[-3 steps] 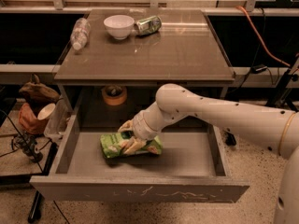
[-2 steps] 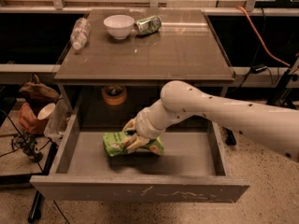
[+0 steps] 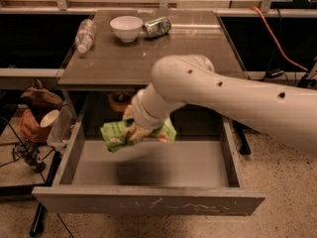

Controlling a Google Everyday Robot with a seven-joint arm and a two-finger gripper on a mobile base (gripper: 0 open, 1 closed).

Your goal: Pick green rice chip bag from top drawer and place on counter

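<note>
My gripper (image 3: 134, 131) is shut on the green rice chip bag (image 3: 115, 135) and holds it in the air above the open top drawer (image 3: 148, 202), below the level of the counter (image 3: 148, 58). The crinkly green bag sticks out to the left and right of the fingers. My white arm reaches in from the right and covers part of the counter's front edge. The drawer floor below the bag is bare, with the bag's shadow on it.
On the counter's far side lie a clear plastic bottle (image 3: 85, 34), a white bowl (image 3: 126, 28) and a green can (image 3: 157, 27) on its side. A round orange thing (image 3: 119, 101) sits in the cabinet behind the drawer. Clutter and cables stand left of the cabinet.
The bag has been lifted off the drawer floor and now hangs in the gripper above it. The arm has risen and looms larger in the view.
</note>
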